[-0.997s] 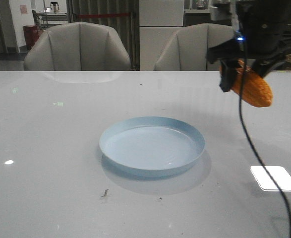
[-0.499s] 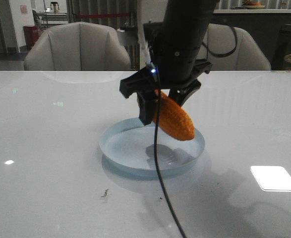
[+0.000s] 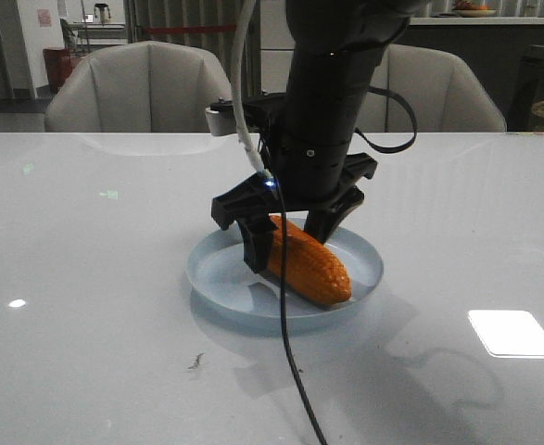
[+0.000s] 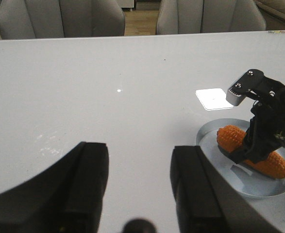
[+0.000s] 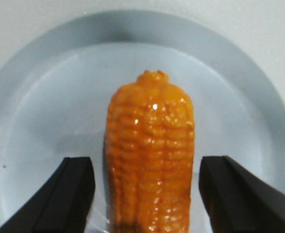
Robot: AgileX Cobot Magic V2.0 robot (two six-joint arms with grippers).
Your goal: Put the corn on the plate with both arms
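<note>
We see corn (image 3: 307,261) lying in plate (image 3: 218,269), right gripper (image 3: 288,243) spread clear around it, left gripper (image 4: 138,191) open, empty

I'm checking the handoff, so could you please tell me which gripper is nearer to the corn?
Right. The right gripper straddles the corn on the plate, its fingers open on either side. The left gripper hangs open over bare table, well away from it.
</note>
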